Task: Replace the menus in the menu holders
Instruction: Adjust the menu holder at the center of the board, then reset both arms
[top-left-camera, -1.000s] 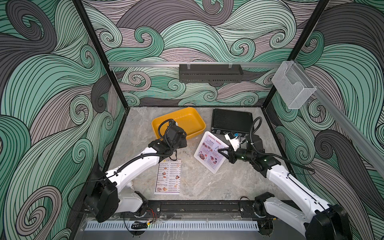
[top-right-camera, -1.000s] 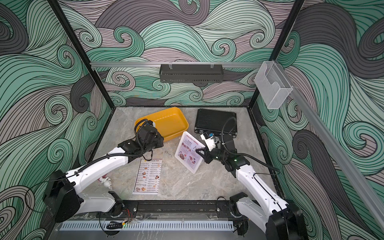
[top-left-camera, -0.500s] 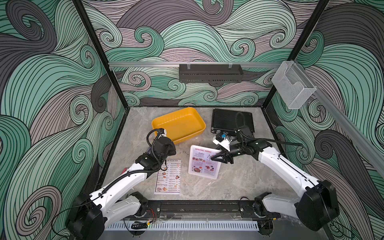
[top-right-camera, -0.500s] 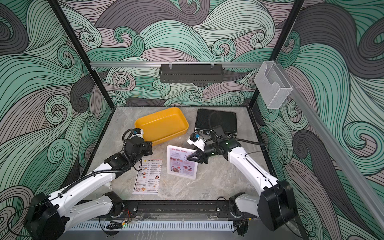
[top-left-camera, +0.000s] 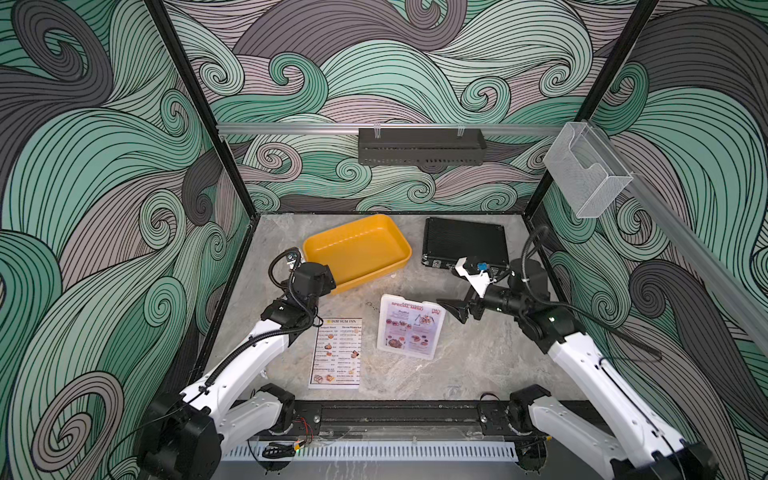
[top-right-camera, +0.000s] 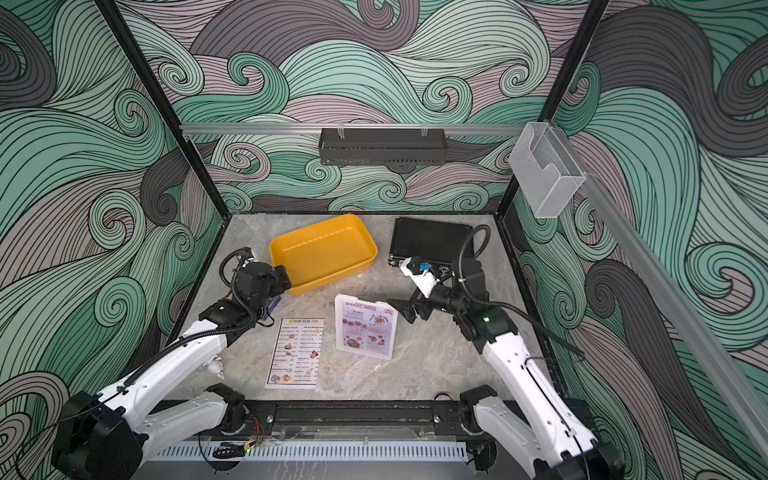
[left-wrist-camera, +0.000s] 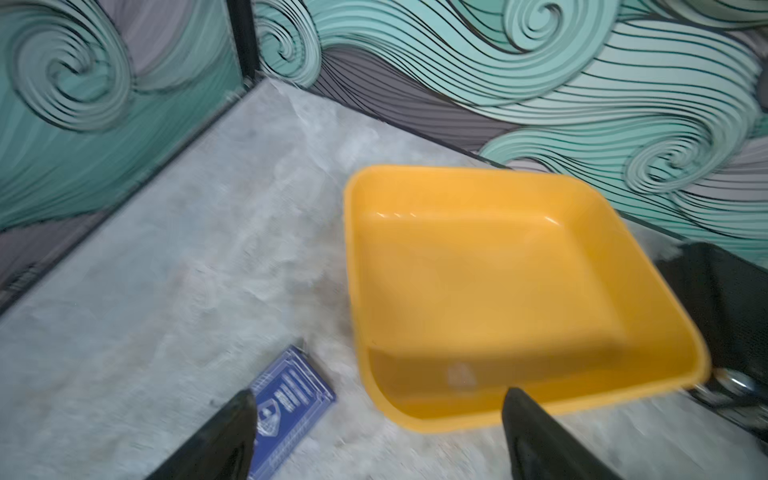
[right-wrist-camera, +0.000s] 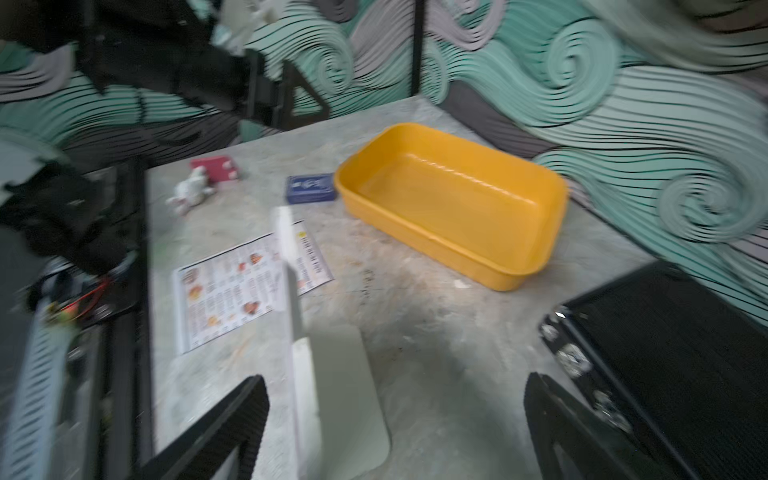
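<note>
Reads "DIM SUM INN" on white menu (top-left-camera: 336, 353) flat on table (top-left-camera: 478, 365), "SPECIAL MENU" on lavender menu (top-left-camera: 410, 330) inside upright acrylic holder (top-left-camera: 381, 320). Shows left gripper (left-wrist-camera: 380, 399), right gripper (right-wrist-camera: 397, 380) spread wide, empty; yellow tray (top-left-camera: 357, 249), ribbed case (top-left-camera: 465, 241) behind.

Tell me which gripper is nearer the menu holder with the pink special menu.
Right. The right gripper is open right at an upper corner of the menu holder. The left gripper, also open, is farther off, at the near corner of the yellow tray.
</note>
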